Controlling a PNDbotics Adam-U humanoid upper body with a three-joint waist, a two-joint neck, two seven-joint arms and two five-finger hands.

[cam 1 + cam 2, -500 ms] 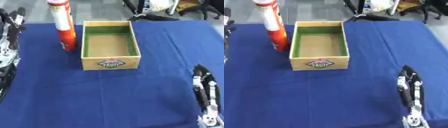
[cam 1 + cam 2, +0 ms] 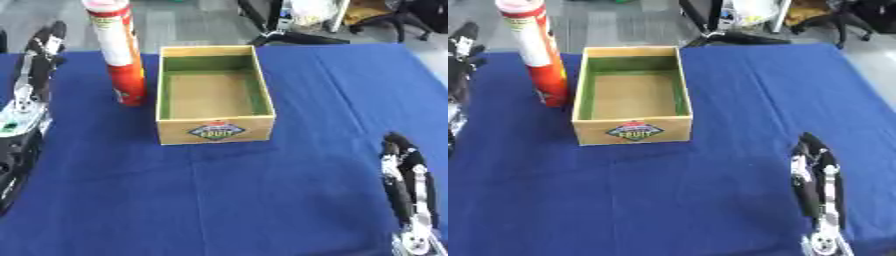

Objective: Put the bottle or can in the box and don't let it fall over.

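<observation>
My left hand (image 2: 31,82) open, empty, left edge. Must grip red can (image 2: 120,55) low, lift straight, set upright in empty wooden box (image 2: 215,127). Right hand (image 2: 409,195) open, idle, lower right.

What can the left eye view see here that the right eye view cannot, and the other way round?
Only the left eye view shows the left robot hand at full length, fingers straight, above the blue cloth left of the tall red can. In the right eye view that hand is cut off at the picture's edge, but more blue tablecloth shows to the right of the right robot hand. Both show the can standing upright beside the empty wooden box, and the right robot hand resting open near the lower right corner.
</observation>
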